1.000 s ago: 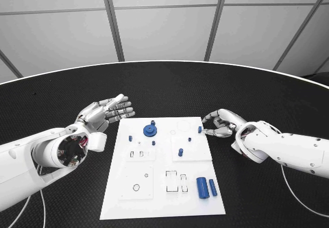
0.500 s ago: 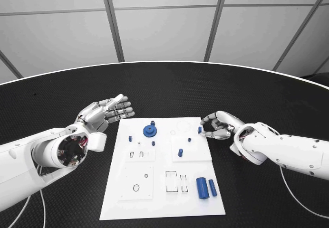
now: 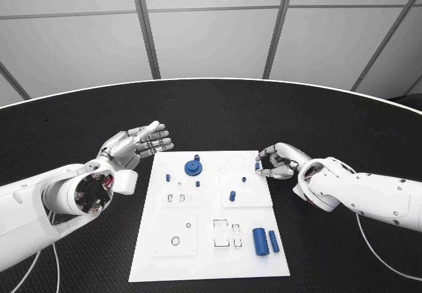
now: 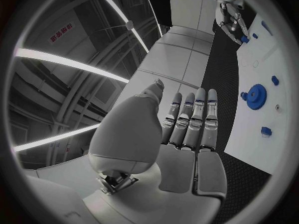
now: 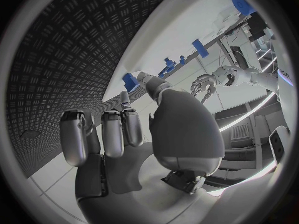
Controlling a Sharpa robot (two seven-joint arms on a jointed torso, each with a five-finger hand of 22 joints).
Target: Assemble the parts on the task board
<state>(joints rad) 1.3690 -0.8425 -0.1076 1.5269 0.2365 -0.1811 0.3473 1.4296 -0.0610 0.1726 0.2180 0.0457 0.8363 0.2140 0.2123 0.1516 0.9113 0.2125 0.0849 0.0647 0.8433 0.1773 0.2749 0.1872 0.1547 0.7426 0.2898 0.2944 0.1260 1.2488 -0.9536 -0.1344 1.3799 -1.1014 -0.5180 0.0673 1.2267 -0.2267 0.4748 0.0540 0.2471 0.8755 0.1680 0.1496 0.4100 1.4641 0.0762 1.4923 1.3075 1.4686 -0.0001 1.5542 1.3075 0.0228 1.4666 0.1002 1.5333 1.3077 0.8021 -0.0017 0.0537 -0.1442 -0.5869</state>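
Left robot hand (image 3: 136,143) hovers with fingers spread, holding nothing, just off the white board's (image 3: 207,256) far left corner. Board lies mid-counter (image 3: 220,110), carrying blue parts (image 3: 193,168). Right robot hand (image 3: 278,161) has its fingers around a small blue peg (image 3: 257,166) at the board's right edge.

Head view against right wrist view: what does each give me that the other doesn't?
Head view alone: the whole task board and the two blue cylinders lying at its near right. Right wrist view alone: a close look at the small blue part between the right hand's fingertips at the board's edge. Both: the left hand, open, holding nothing.
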